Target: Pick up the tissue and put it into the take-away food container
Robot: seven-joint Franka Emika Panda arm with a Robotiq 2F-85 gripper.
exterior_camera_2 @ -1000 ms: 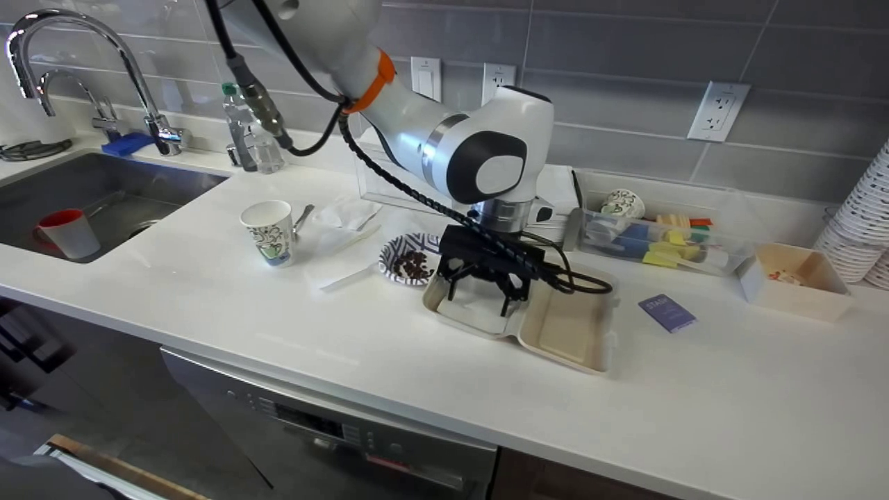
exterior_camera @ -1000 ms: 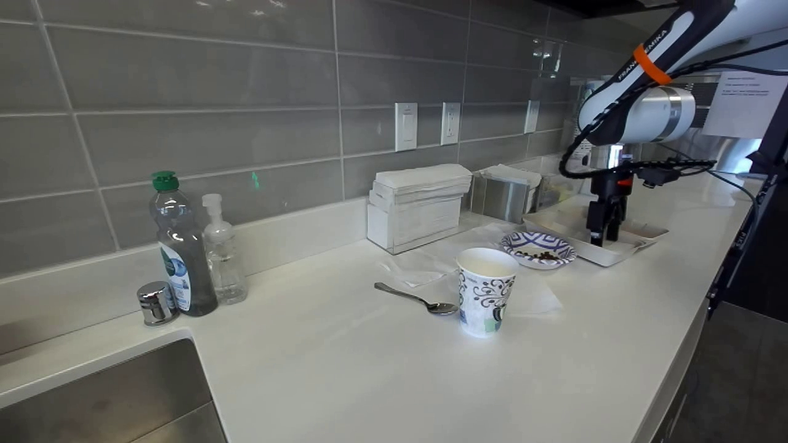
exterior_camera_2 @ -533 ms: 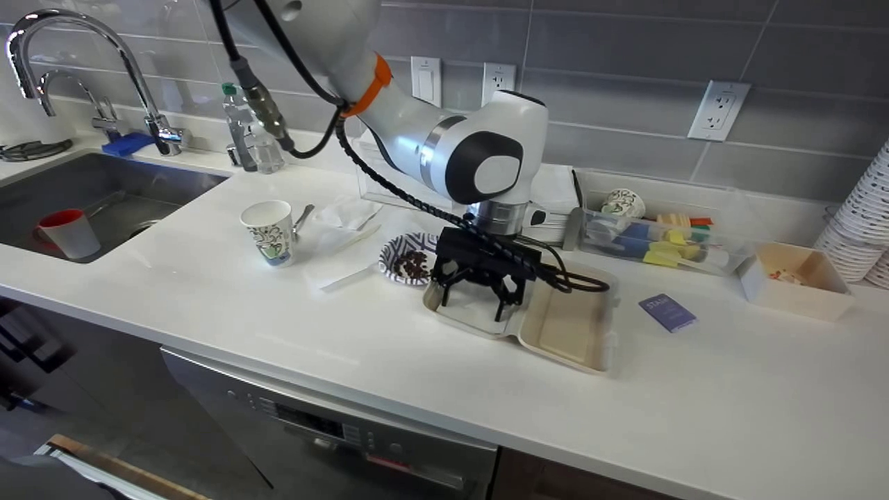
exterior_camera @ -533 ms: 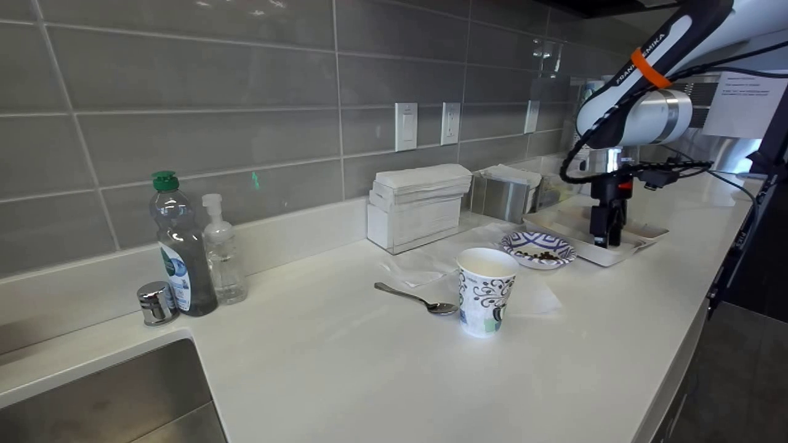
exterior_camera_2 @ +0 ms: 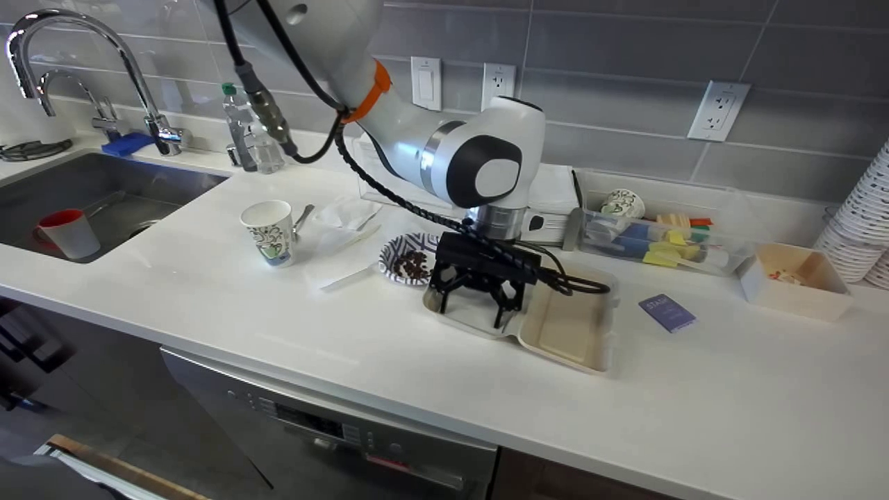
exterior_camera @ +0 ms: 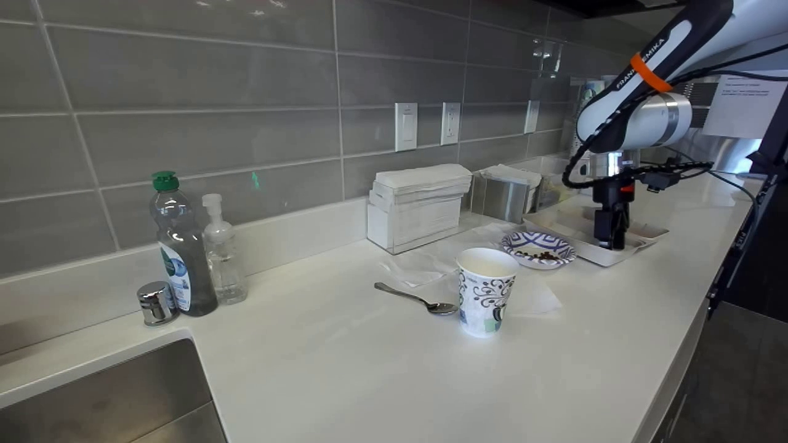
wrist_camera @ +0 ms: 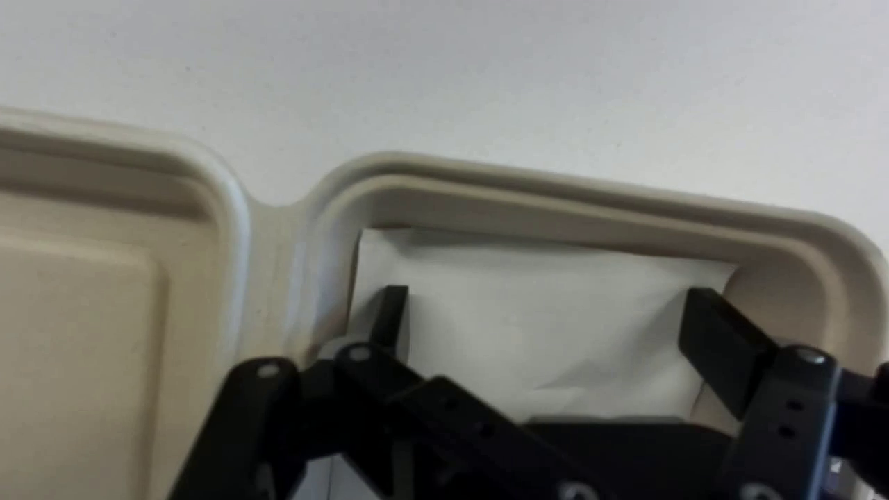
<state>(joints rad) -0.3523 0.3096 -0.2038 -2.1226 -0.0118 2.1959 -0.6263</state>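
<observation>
The take-away food container [exterior_camera_2: 566, 323] lies opened flat on the counter, pale beige with two shallow halves. It also shows in an exterior view [exterior_camera: 563, 226] and in the wrist view [wrist_camera: 555, 182]. A flat white tissue [wrist_camera: 542, 326] with a few creases lies inside one half; a bit of it shows in an exterior view [exterior_camera_2: 469, 305]. My gripper [wrist_camera: 548, 298] is open, fingers wide apart, pointing down inside that half, with both fingertips over or on the tissue. It also shows in both exterior views [exterior_camera: 609, 243] [exterior_camera_2: 470, 317]. I cannot tell whether the fingertips press on the tissue.
A blue-patterned plate [exterior_camera_2: 411, 267] with dark bits stands right beside the container. A paper cup [exterior_camera: 486, 295], a spoon [exterior_camera: 425, 303] and more tissues [exterior_camera: 418, 268] lie nearby. A tall white box [exterior_camera: 425, 212], a clear bin [exterior_camera_2: 667, 239] and a purple packet [exterior_camera_2: 667, 312] are around.
My gripper has gone down slightly and shifted a little over the container half, turning slightly. Its fingers stay open. Nothing else has moved.
</observation>
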